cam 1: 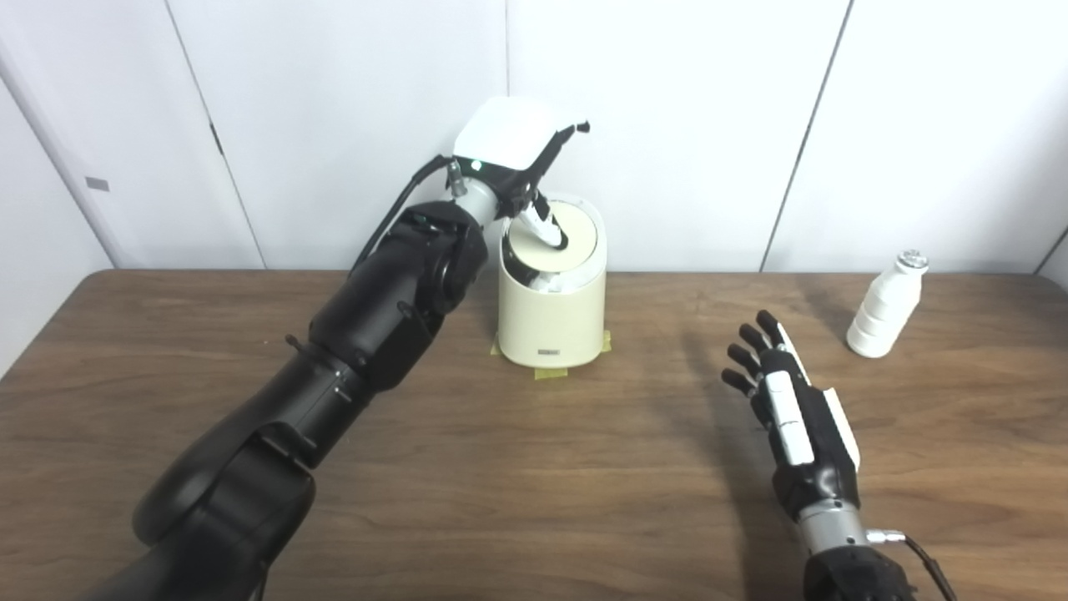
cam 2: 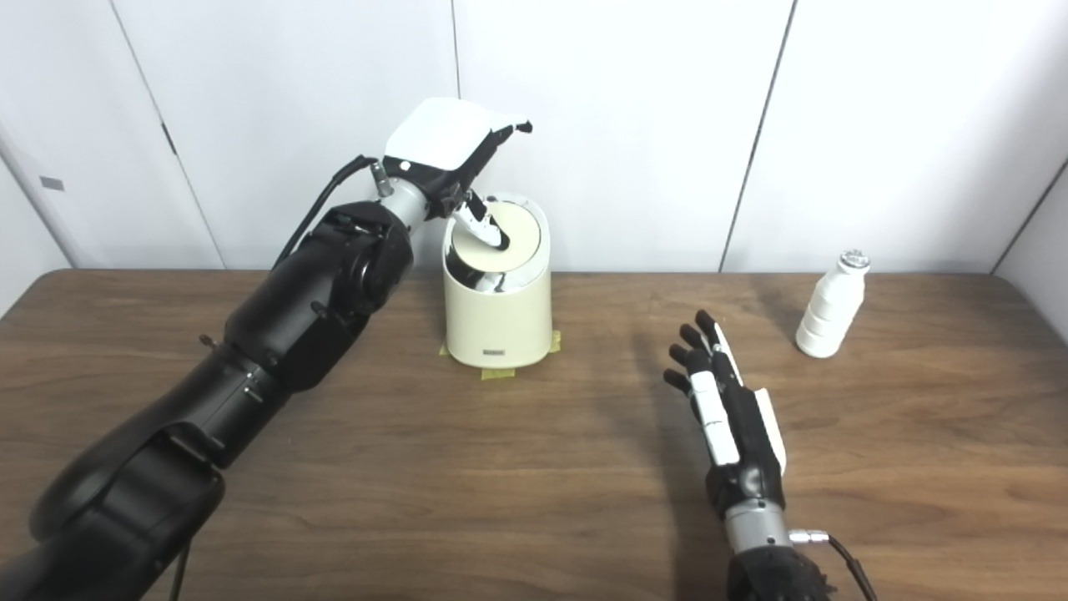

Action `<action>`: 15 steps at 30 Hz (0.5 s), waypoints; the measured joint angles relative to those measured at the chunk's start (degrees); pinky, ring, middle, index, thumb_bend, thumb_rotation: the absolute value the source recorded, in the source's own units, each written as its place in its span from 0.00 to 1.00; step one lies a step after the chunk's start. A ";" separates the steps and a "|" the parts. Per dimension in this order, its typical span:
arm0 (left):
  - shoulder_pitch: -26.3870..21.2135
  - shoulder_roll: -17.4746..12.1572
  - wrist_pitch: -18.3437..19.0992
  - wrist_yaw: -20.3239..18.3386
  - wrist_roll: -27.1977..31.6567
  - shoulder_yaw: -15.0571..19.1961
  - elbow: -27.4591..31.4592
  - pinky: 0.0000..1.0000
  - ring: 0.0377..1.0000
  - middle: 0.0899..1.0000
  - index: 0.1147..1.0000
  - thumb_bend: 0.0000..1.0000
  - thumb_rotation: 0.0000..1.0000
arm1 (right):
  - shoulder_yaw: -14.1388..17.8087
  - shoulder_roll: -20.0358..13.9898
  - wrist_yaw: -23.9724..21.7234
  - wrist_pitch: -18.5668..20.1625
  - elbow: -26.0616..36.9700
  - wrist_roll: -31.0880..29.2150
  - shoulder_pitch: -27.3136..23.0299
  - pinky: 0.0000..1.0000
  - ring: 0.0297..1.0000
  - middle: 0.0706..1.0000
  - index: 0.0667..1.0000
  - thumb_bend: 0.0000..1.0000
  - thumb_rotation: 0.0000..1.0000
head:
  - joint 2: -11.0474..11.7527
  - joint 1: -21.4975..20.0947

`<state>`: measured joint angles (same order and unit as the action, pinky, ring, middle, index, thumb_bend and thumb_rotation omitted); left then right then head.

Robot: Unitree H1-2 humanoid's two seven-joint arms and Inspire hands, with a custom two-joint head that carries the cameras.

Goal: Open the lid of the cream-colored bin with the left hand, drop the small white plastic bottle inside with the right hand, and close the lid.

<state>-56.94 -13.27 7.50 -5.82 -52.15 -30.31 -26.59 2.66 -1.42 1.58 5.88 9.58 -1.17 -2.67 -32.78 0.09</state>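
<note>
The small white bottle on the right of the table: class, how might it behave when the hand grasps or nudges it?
The bottle stands tall on a narrow base, so a nudge likely tips it. Its ridged body may aid grip. It looks like light plastic, probably easy to lift.

You have 1 cream-colored bin (cam 1: 552,313) with 1 lid (cam 1: 557,242) on top. You have 1 small white plastic bottle (cam 1: 886,306). You have 2 hands: 1 left hand (cam 1: 519,163) and 1 right hand (cam 1: 793,409). All of it sits over 1 wooden table (cam 1: 534,467), and 3 patches of yellow tape (cam 1: 551,373) show at the bin's base.
</note>
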 measured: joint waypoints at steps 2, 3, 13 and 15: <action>0.01 0.00 -0.12 -0.72 -0.30 -0.40 0.00 0.74 0.87 0.89 0.90 1.00 0.14 | 0.04 -0.08 -0.01 -0.09 -0.04 -0.03 0.00 0.83 0.90 0.93 0.97 0.61 0.86 | 0.00 0.00; 0.02 0.00 -0.22 -0.96 -0.40 -0.57 0.01 0.74 0.87 0.89 0.90 1.00 0.13 | 0.07 -0.11 -0.01 -0.09 -0.05 -0.04 0.00 0.83 0.90 0.93 0.97 0.61 0.86 | -0.35 0.26; -0.02 -0.20 -2.25 -0.51 -4.57 -2.37 0.48 0.74 0.85 0.86 0.88 1.00 0.12 | 0.07 -0.11 0.05 -0.08 -0.01 0.17 0.00 0.83 0.90 0.93 0.97 0.59 0.86 | -0.70 0.26; -0.02 -0.24 -2.42 -0.25 -5.22 -2.49 0.44 0.74 0.85 0.85 0.88 1.00 0.11 | 0.07 -0.11 0.06 -0.08 -0.01 0.21 0.00 0.83 0.90 0.93 0.97 0.59 0.86 | -0.70 0.18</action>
<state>-56.96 -13.51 5.08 -6.07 -57.36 -32.80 -26.15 2.73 -1.52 1.63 5.80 9.58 -0.96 -2.67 -33.49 0.26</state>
